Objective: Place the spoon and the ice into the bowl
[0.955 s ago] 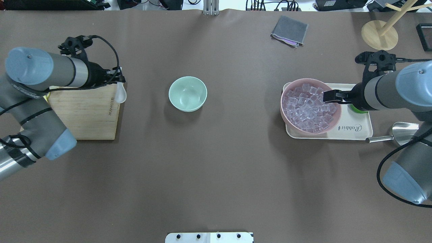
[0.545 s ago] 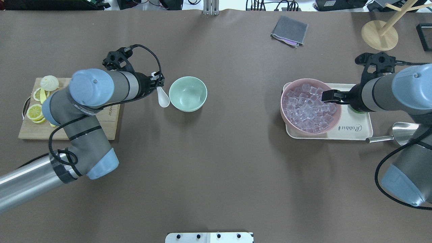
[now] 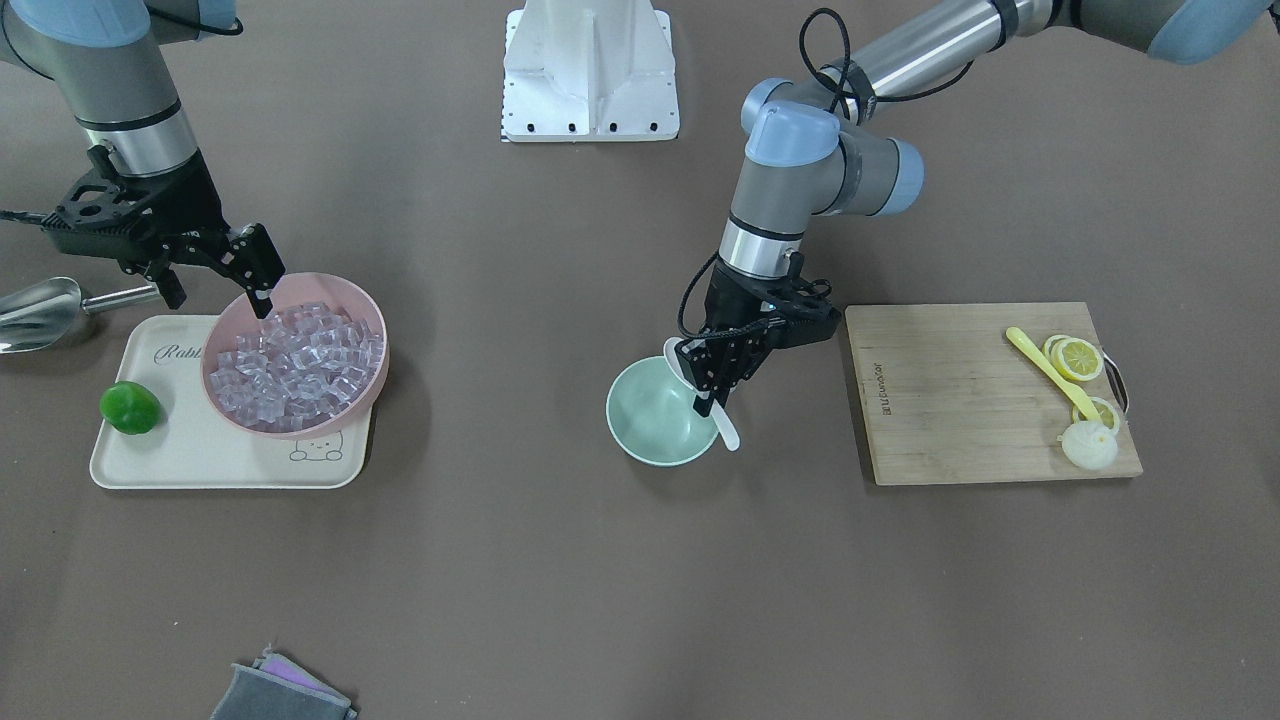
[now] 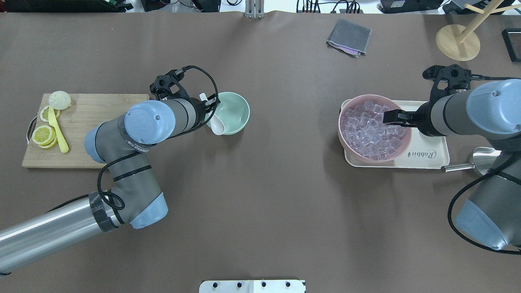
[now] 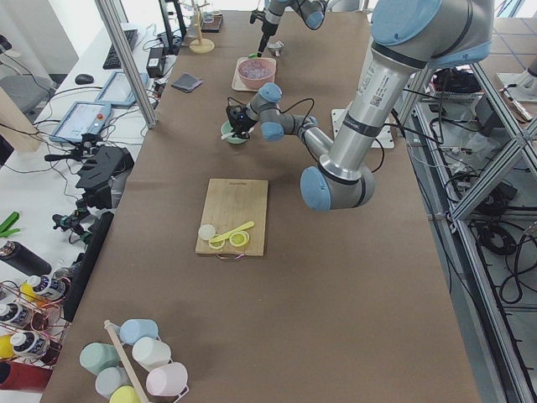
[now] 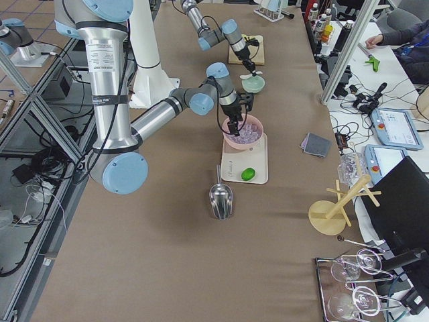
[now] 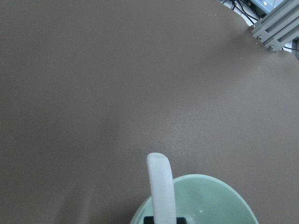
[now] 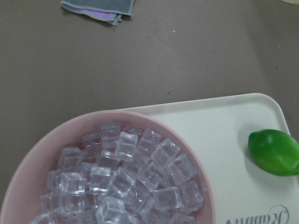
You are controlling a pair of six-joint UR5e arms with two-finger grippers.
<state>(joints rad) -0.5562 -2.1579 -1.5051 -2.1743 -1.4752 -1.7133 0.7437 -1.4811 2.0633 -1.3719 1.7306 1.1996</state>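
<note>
– So, where is the spoon (image 4: 217, 125)?
– In the left gripper (image 4: 209, 106). Its fingers are clamped narrow on the handle, and the spoon hangs tilted across the rim of the green bowl (image 4: 238, 110), on the side nearest the cutting board (image 4: 93, 122). The scoop end is low, and the handle tip pokes up past the fingers.
– Is it touching the bowl?
– I can't tell. The wrist camera only shows the white handle over the bowl's edge.
– And the ice (image 4: 372, 132)?
– All of it is heaped in the pink bowl (image 4: 339, 127), which sits on the cream tray (image 4: 431, 156) well apart from the green bowl. A lime (image 3: 130, 407) lies on the same tray, beside the pink bowl.
– What about the right gripper (image 4: 390, 117)?
– It hangs over the pink bowl with its tip above the cubes. The fingers are spread, not pinched on a cube.
– Is anything in the green bowl?
– Only bare green shows inside it, besides the held spoon.
</note>
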